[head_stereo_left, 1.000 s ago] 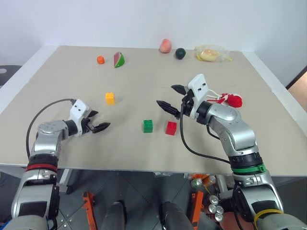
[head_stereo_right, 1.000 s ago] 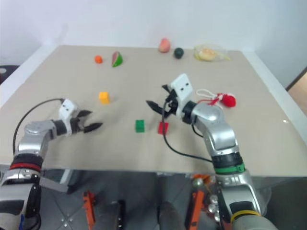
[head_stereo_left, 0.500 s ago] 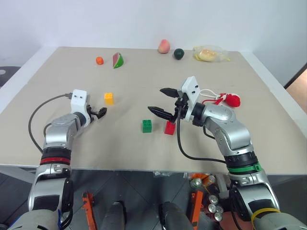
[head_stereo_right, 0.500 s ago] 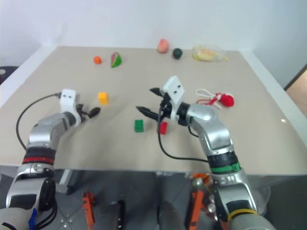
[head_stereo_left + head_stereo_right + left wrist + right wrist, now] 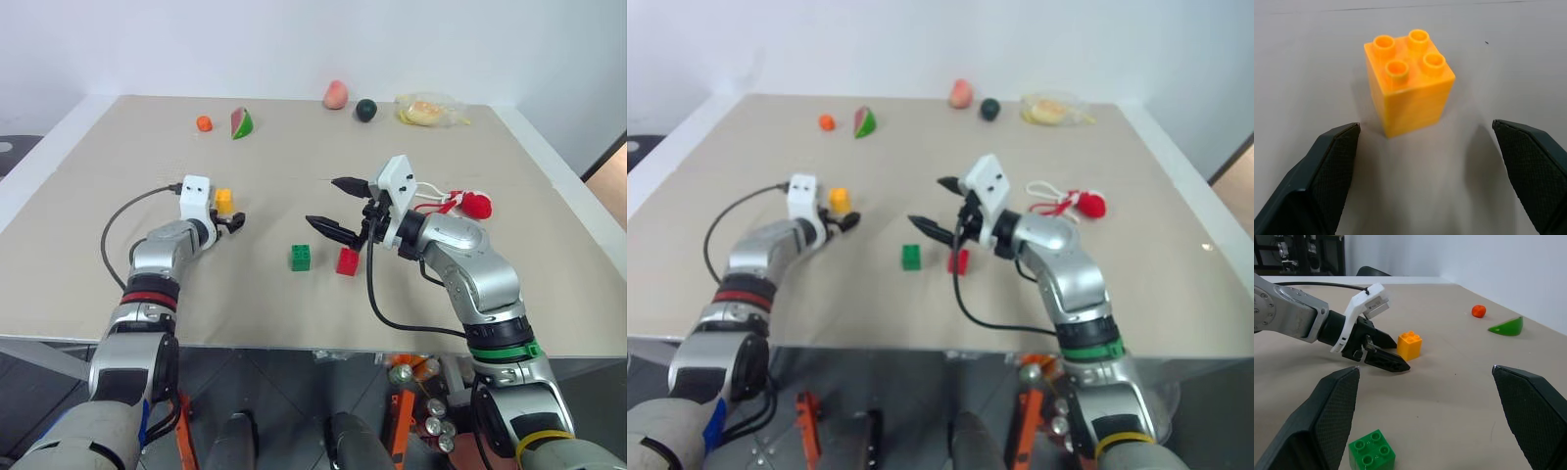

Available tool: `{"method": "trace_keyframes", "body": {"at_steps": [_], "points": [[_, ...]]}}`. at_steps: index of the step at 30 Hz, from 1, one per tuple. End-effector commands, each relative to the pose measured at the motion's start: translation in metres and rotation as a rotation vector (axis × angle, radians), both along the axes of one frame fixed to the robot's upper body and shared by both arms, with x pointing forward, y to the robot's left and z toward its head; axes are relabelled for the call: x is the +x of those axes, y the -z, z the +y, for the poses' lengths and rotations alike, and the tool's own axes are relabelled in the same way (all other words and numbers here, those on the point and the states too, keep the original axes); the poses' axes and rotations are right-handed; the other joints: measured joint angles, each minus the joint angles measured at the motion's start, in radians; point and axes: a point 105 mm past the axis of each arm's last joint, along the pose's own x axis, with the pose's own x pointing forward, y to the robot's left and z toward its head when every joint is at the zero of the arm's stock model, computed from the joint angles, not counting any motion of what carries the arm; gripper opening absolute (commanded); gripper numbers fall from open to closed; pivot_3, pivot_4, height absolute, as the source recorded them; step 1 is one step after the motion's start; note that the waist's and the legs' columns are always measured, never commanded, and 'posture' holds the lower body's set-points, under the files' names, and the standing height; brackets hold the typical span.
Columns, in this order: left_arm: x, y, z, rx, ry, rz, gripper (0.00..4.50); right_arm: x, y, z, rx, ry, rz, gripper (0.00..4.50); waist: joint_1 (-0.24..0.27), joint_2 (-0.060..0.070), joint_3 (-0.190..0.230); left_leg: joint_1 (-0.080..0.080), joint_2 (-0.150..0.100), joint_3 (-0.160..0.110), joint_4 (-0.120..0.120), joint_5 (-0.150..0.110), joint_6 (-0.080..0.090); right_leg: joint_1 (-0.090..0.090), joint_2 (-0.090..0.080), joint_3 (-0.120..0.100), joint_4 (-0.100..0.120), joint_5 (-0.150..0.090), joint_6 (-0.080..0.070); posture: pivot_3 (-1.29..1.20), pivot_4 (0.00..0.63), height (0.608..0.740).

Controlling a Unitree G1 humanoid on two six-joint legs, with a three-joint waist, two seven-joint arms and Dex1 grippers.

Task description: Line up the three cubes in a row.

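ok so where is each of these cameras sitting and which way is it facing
Head views: forward and down over the table; both arms show.
Left wrist view: along the open left claw at the yellow cube.
Right wrist view: along the open right claw, showing the green cube.
Shared: both wrist views show the yellow cube.
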Motion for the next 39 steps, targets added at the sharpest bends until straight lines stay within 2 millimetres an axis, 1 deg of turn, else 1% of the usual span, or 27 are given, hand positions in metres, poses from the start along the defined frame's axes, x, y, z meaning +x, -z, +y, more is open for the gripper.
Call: {"method": "trace_keyframes", "body": {"at_steps": [1, 6, 12, 13, 21, 24, 28, 30, 32, 35, 37, 39], "points": [[0.009, -0.009, 0.002, 0.040, -0.055, -0.028, 4.48, -0.005, -0.017, -0.004, 0.032, 0.005, -0.062, 4.50, 0.001, 0.000, 0.000, 0.000, 0.000, 0.000, 0.000, 0.000, 0.000, 0.000, 0.000, 0.000, 0.000, 0.000, 0.000, 0.00, 0.150, 0.740], [0.013, -0.007, 0.003, 0.062, -0.094, -0.025, 4.48, -0.004, -0.017, -0.005, 0.034, 0.019, -0.062, 4.50, 0.000, 0.000, 0.000, 0.001, 0.000, 0.000, 0.000, 0.000, 0.000, 0.000, 0.000, 0.000, 0.000, 0.002, -0.001, 0.00, 0.150, 0.740], [0.016, -0.007, -0.002, 0.035, -0.128, -0.030, 4.48, -0.003, -0.015, -0.008, 0.034, 0.030, -0.058, 4.50, 0.000, 0.000, 0.000, 0.002, 0.000, 0.000, 0.000, 0.002, -0.002, 0.000, 0.000, 0.000, 0.000, 0.002, -0.003, 0.00, 0.150, 0.740], [0.017, -0.008, -0.002, 0.028, -0.134, -0.033, 3.93, -0.003, -0.015, -0.008, 0.034, 0.031, -0.057, 4.50, 0.000, 0.000, 0.000, 0.002, 0.000, 0.000, 0.000, 0.002, -0.002, 0.000, 0.000, 0.000, 0.000, 0.002, -0.003, 0.00, 0.150, 0.740], [0.022, -0.018, -0.008, 0.023, -0.156, -0.061, 1.29, 0.000, -0.012, -0.010, 0.028, 0.045, -0.052, 4.50, 0.003, 0.000, 0.000, 0.000, -0.001, 0.000, -0.001, 0.002, -0.002, 0.000, -0.001, 0.000, 0.000, 0.001, 0.001, 0.00, 0.150, 0.740], [0.022, -0.020, -0.009, 0.045, -0.140, -0.072, 1.27, -0.001, -0.012, -0.010, 0.027, 0.048, -0.052, 4.50, 0.003, 0.000, 0.000, -0.001, -0.002, 0.000, -0.001, 0.002, -0.003, -0.001, -0.002, 0.000, -0.001, 0.000, 0.002, 0.00, 0.150, 0.740], [0.022, -0.025, -0.008, 0.125, -0.093, -0.128, 1.27, -0.001, -0.012, -0.011, 0.027, 0.051, -0.052, 4.50, 0.002, -0.001, 0.000, -0.002, -0.002, 0.000, -0.002, 0.002, -0.003, -0.001, -0.002, 0.000, -0.001, 0.000, 0.002, 0.00, 0.150, 0.740], [0.022, -0.032, -0.006, 0.137, -0.073, -0.177, 1.27, -0.001, -0.012, -0.012, 0.025, 0.053, -0.051, 4.50, 0.001, -0.001, 0.000, -0.002, -0.002, 0.000, -0.002, 0.002, -0.003, -0.002, -0.002, 0.000, -0.001, 0.000, 0.002, 0.00, 0.150, 0.740], [0.022, -0.045, -0.007, 0.134, -0.021, -0.253, 1.27, -0.001, -0.012, -0.012, 0.024, 0.053, -0.050, 4.50, 0.001, -0.001, 0.000, -0.002, -0.002, 0.000, -0.004, 0.002, -0.003, -0.003, -0.002, 0.000, -0.001, 0.000, 0.002, 0.00, 0.150, 0.740], [0.015, -0.067, -0.016, 0.107, 0.144, -0.373, 1.27, -0.002, -0.011, -0.012, 0.018, 0.050, -0.049, 4.50, -0.001, -0.001, 0.000, -0.002, -0.002, 0.000, -0.006, 0.002, -0.003, -0.005, -0.002, 0.000, -0.001, 0.000, 0.001, 0.00, 0.150, 0.740], [0.006, -0.073, -0.019, 0.090, 0.285, -0.409, 1.27, -0.002, -0.011, -0.014, 0.016, 0.051, -0.050, 4.50, -0.001, -0.001, 0.000, -0.002, -0.002, 0.000, -0.008, 0.002, -0.004, -0.005, -0.002, 0.000, -0.001, -0.001, 0.001, 0.00, 0.150, 0.740], [-0.006, -0.074, -0.017, 0.103, 0.424, -0.433, 1.27, -0.001, -0.012, -0.017, 0.014, 0.060, -0.052, 4.50, -0.003, -0.001, 0.000, -0.002, -0.002, 0.000, -0.008, 0.002, -0.004, -0.005, -0.002, 0.000, -0.001, -0.002, 0.001, 0.00, 0.150, 0.740]]}}
